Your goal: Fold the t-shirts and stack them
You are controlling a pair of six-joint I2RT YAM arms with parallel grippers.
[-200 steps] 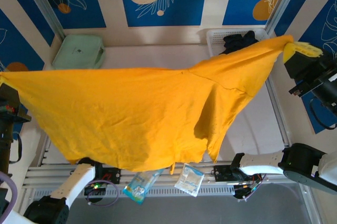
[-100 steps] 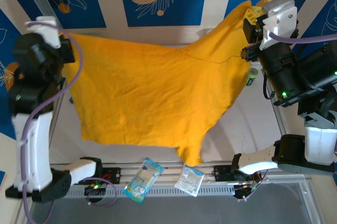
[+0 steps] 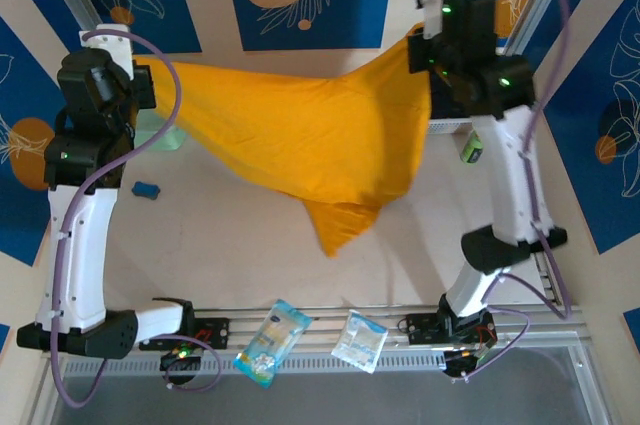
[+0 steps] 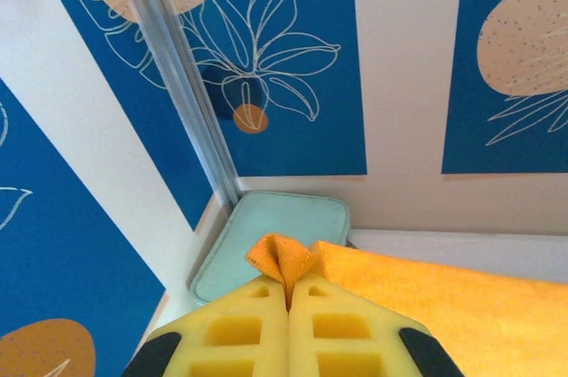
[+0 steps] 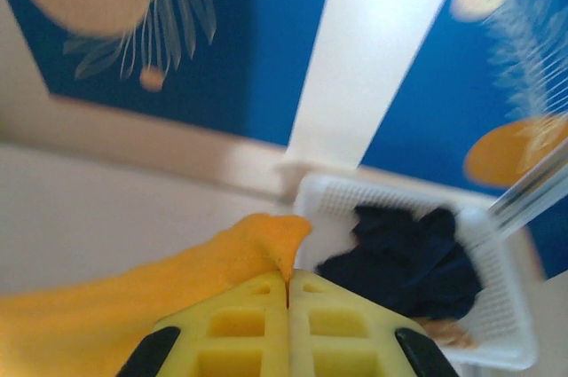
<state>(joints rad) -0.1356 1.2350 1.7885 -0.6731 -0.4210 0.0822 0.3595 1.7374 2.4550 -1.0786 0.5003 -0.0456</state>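
A bright orange-yellow t-shirt (image 3: 300,130) hangs stretched in the air between my two grippers, its lower part drooping to a point near the table's middle. My left gripper (image 4: 289,299) is shut on one corner of the t-shirt (image 4: 282,257), high at the back left above a mint-green case (image 4: 275,235). My right gripper (image 5: 288,286) is shut on the opposite corner of the cloth (image 5: 266,235), at the back right beside a white basket (image 5: 497,341) that holds dark clothing (image 5: 404,257).
A small blue object (image 3: 146,189) lies on the table at the left. Two clear plastic packets (image 3: 270,341) (image 3: 360,341) rest on the rail at the near edge. A green-capped item (image 3: 472,149) sits by the right arm (image 3: 505,175). The mint case (image 3: 160,133) is at the back left.
Both arms have lowered and swung toward the back wall, drawing closer together. The t-shirt has gone from spread wide over the table to a narrower hanging drape.
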